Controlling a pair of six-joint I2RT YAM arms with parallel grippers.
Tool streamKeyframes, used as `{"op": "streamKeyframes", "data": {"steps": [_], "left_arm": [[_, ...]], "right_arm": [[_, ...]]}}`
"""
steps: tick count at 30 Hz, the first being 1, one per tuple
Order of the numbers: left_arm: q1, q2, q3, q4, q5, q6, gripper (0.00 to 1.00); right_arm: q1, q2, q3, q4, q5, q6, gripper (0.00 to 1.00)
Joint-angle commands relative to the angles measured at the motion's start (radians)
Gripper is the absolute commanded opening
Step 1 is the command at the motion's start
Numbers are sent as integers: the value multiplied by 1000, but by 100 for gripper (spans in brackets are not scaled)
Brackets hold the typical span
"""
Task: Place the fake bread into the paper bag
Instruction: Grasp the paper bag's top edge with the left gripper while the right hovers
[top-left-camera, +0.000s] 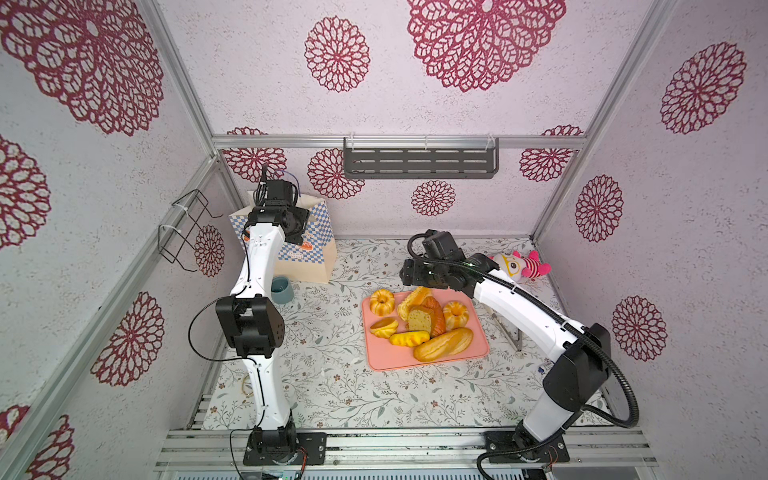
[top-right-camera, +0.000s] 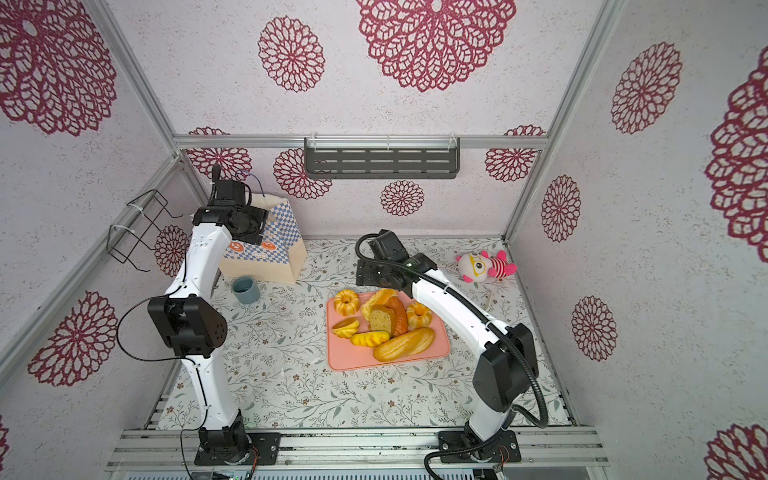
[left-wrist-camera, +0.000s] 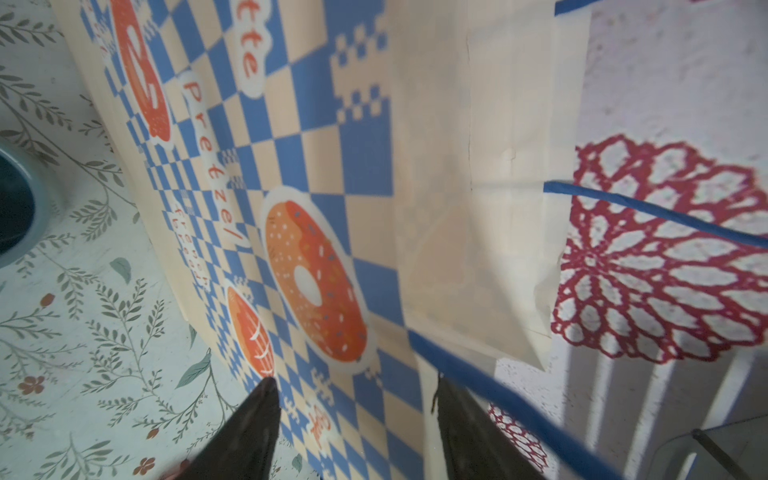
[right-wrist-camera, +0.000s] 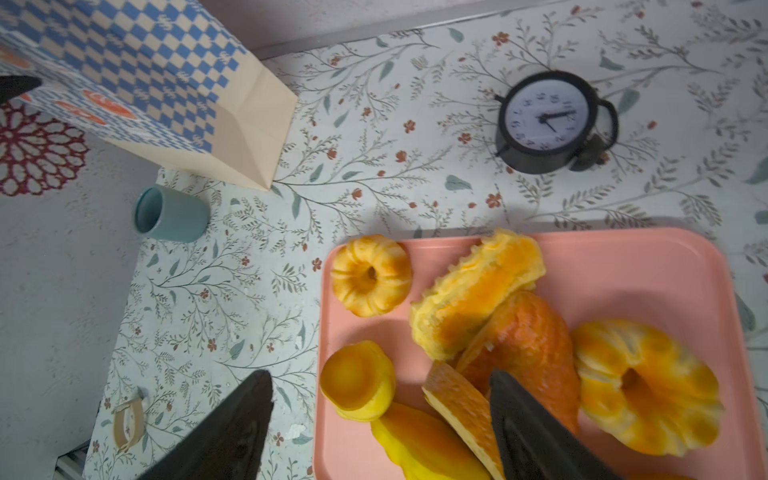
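The left pincer (left-wrist-camera: 353, 380) stands partly spread at the top of the tall cream paper bag (left-wrist-camera: 332, 145) with the blue-and-white checkered band, whose printed face runs between its fingers (left-wrist-camera: 249, 428); whether they touch the paper I cannot tell. The right pincer (right-wrist-camera: 380, 374) gapes wide and empty, with the glossy golden-yellow and brown fake bread (right-wrist-camera: 478, 291) lying just beneath it on a flat pink tray (right-wrist-camera: 623, 257).
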Motion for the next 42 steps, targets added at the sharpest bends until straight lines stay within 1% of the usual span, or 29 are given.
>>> {"op": "streamKeyframes", "data": {"steps": [1,4,9,11,14,23,26,34,39,42], "left_arm": [[0,2,13,-3,-5,-5,57],[0,-14,-13,17,5,-8,53],[-1,-22,-21,23,23,1,41],[-1,-23,-20,22,33,6,37],[-3,-32,-27,21,44,14,34],[-6,-61,-53,46,96,46,15],[-9,-78,-74,66,113,63,10],[-20,-107,-79,78,181,124,0],[-31,-130,-74,67,197,191,0],[-34,-131,-69,65,231,222,0]], "right_arm": [[32,28,92,-69,46,-56,84],[43,63,136,-90,48,-62,85],[46,79,155,-111,62,-61,84],[48,76,152,-111,65,-60,83],[48,70,146,-108,66,-51,79],[51,45,108,-101,71,-25,77],[52,36,91,-95,74,-14,76],[52,16,65,-81,76,-2,76],[52,13,64,-85,75,-1,77],[52,9,61,-91,79,-3,77]]}}
